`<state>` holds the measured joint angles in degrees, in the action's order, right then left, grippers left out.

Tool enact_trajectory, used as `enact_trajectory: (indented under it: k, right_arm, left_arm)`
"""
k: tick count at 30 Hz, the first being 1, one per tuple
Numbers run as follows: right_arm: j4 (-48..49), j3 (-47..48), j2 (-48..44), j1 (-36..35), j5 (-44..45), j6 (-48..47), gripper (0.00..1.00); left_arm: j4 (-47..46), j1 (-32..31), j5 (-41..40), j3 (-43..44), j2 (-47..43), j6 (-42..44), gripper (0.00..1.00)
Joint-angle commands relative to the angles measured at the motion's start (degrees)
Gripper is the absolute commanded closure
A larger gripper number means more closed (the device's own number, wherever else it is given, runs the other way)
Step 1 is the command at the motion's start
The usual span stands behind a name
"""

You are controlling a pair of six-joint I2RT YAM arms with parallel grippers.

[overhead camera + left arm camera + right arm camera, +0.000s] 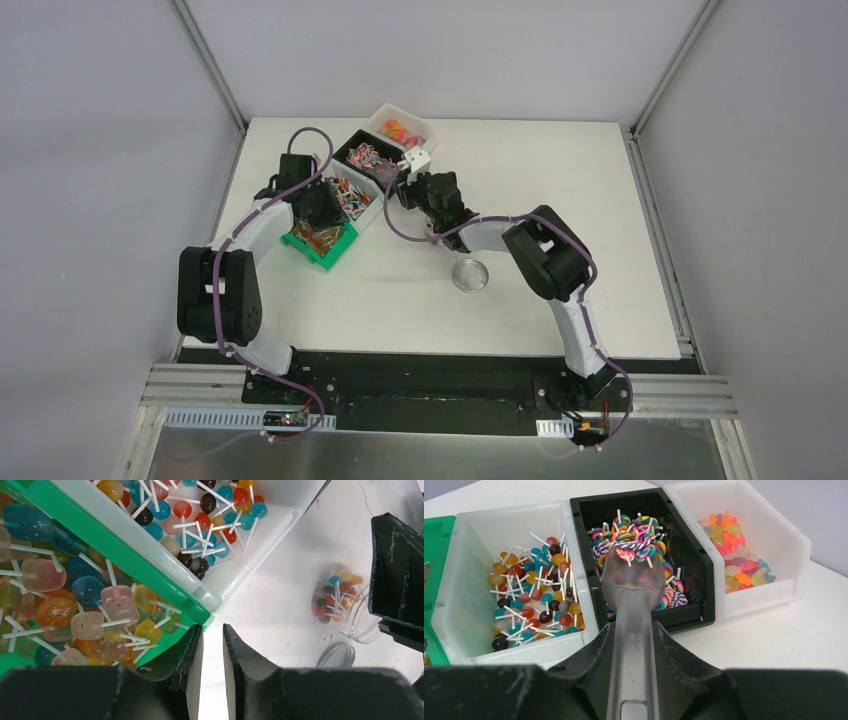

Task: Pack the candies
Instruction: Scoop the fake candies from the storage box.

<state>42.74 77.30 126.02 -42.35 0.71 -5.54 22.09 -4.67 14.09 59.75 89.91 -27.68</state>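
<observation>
Counted four bins in a row on the worktop (520, 180): one green bin (436, 545) with square lollipops (87, 625), one white bin (464, 580) with round lollipops (531, 600), one black bin (696, 565) with swirl lollipops (644, 540), and a second white bin (784, 555) with gummy candies (734, 555). Too many sweets in each for counting. Found also one clear jar (350, 615), partly filled with round lollipops, and one lid (337, 655) just beside it, both apart from the bins. Saw the right fingers (589, 650) closed on the handle of one clear scoop (631, 610), its bowl over the black bin, among the swirl lollipops. Saw the left fingers (187, 655) near the corner of the green bin, with a narrow gap and nothing between.
</observation>
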Motion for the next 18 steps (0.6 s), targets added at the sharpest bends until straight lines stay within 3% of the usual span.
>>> enact_trajectory:
  k: [1, 11, 18]
  right_arm:
    - [6.38, -1.33, -0.25, -0.74, -4.93, 2.38, 1.0]
    - [11.28, -6.81, -4.9, -0.45, -7.39, 1.17, 1.0]
    - [11.4, -9.01, -8.06, -0.37, -6.25, -1.07, 1.0]
  left_arm:
    - [-2.16, -0.08, 0.79, -0.33, -1.33, -0.09, 0.78]
    - [-2.18, -0.08, 0.07, -0.25, -1.89, -0.78, 0.72]
    - [-2.16, -0.08, 0.06, 0.86, -2.56, -0.96, 0.63]
